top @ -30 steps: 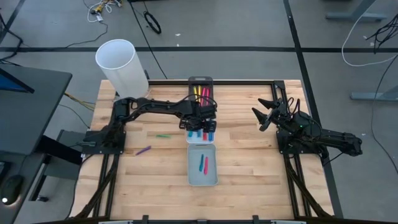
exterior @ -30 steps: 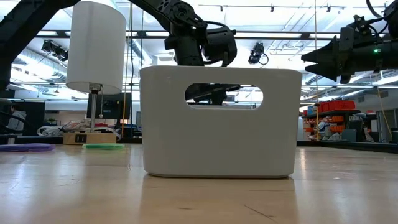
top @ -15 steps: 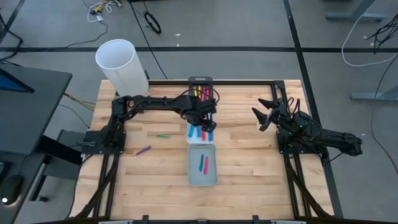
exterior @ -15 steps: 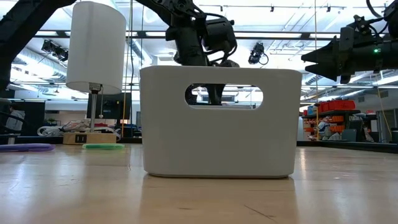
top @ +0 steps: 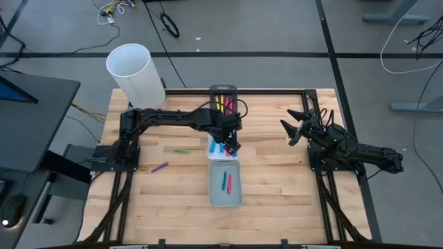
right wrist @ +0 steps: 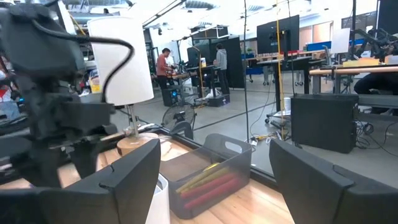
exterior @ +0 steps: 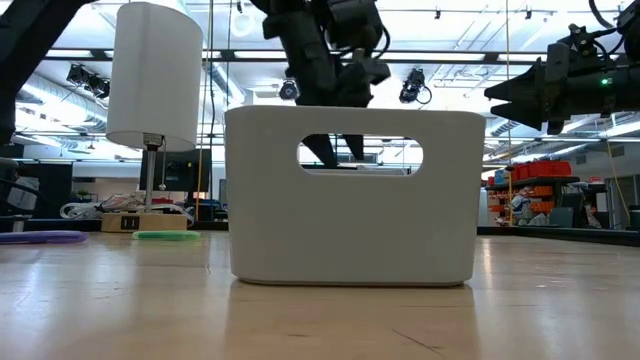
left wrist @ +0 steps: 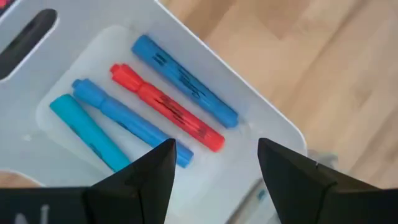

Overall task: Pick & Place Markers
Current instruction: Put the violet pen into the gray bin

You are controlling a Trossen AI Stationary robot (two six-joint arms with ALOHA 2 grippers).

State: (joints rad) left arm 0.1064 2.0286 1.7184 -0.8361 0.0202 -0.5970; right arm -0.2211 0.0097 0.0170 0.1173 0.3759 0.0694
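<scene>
Empty, spread left hand [left wrist: 214,165] over white tray [left wrist: 273,124], blue, red, teal markers [left wrist: 168,109]

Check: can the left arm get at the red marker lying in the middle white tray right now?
Probably yes. The left gripper hangs open right above the middle white plastic tray, and the red marker lies uncovered between two blue markers. Those close neighbours could crowd the fingers.

Wooden table [top: 277,180] bearing three trays in a central row: black [top: 223,94] far, white [top: 223,146] middle, grey [top: 225,185] near; green marker [top: 181,151] and purple marker [top: 160,167] left.
</scene>
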